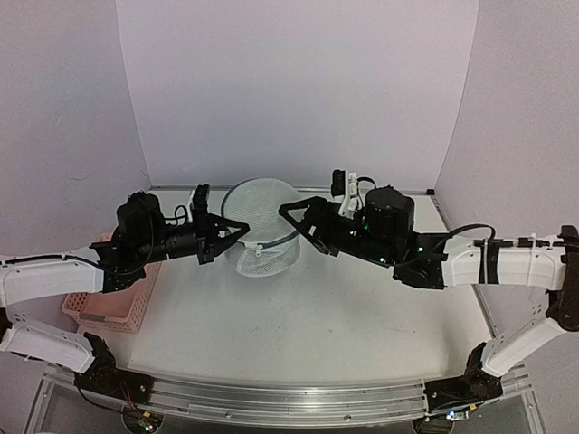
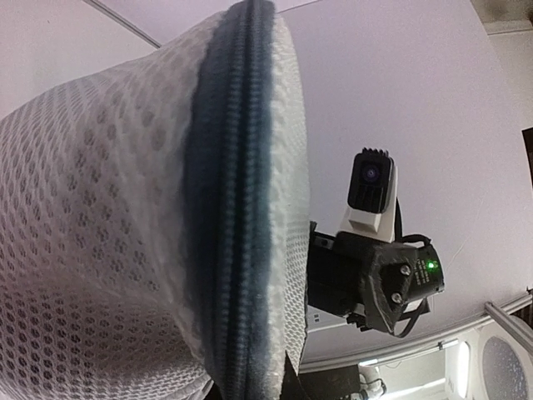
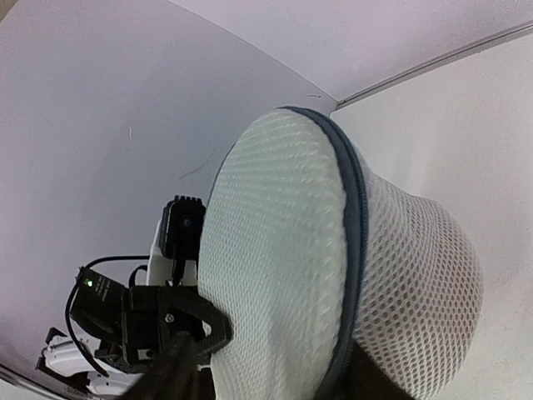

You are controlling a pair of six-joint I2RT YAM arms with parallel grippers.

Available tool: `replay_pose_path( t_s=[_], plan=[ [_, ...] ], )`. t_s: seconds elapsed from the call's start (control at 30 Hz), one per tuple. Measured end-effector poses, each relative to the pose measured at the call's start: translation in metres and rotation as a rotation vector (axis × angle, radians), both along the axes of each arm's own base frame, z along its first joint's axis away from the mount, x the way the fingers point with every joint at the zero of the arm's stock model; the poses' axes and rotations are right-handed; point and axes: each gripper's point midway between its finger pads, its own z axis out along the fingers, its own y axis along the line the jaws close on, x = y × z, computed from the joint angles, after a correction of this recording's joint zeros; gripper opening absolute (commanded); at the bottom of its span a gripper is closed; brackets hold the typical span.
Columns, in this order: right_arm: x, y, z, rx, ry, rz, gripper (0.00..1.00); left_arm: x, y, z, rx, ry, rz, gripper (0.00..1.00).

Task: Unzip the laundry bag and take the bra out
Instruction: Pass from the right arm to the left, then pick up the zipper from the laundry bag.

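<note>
The laundry bag (image 1: 262,217) is a white mesh cylinder with a dark zip rim. It is tipped so that its round lid faces up and toward the front. My left gripper (image 1: 241,231) is shut on the bag's left rim. In the left wrist view the zip seam (image 2: 237,208) runs down into the jaws (image 2: 258,387). My right gripper (image 1: 288,213) is at the bag's right rim. In the right wrist view its jaws (image 3: 275,385) stand wide apart on either side of the rim (image 3: 354,250). The bra is hidden.
A pink lattice basket (image 1: 109,303) sits at the left under the left arm. The back wall is close behind the bag. The right arm's camera (image 2: 373,179) faces the left wrist, and the left gripper's body (image 3: 158,321) shows behind the bag.
</note>
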Motion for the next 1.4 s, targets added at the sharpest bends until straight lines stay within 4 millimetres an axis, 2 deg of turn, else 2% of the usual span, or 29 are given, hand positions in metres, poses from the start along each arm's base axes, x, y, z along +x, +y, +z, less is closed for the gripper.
replay_pose_path(
  t_s=[0.07,0.2,0.27,0.4,0.5,0.57,0.7,0.83,1.07,1.4],
  plan=[
    [-0.007,-0.009,-0.001,-0.022,-0.024,0.008,0.82,0.002,0.000,-0.001,-0.004,0.019,0.013,0.00],
    [-0.023,-0.029,-0.011,-0.061,-0.066,0.028,0.82,0.011,0.002,-0.007,-0.014,0.079,0.063,0.00],
    [-0.030,-0.033,-0.017,-0.082,-0.079,0.040,0.81,0.017,0.004,-0.010,-0.020,0.110,0.098,0.00],
    [-0.049,-0.025,-0.029,-0.156,-0.102,0.087,0.79,0.028,0.009,-0.015,-0.035,0.161,0.170,0.00],
    [-0.062,-0.009,-0.030,-0.209,-0.120,0.129,0.74,0.034,0.010,-0.021,-0.041,0.202,0.207,0.00],
    [-0.065,0.000,-0.029,-0.238,-0.128,0.139,0.70,0.037,0.011,-0.025,-0.041,0.222,0.224,0.00],
    [-0.055,0.020,-0.021,-0.294,-0.138,0.116,0.63,0.042,0.011,-0.032,-0.038,0.254,0.248,0.00],
    [-0.043,0.036,-0.021,-0.357,-0.131,0.076,0.62,0.044,0.013,-0.034,-0.038,0.271,0.268,0.00],
    [-0.030,0.054,-0.039,-0.490,-0.106,0.039,0.57,0.047,0.016,-0.042,-0.014,0.289,0.296,0.00],
    [-0.019,0.062,-0.069,-0.636,-0.089,0.008,0.50,0.046,0.021,-0.048,0.012,0.304,0.318,0.00]
  ],
)
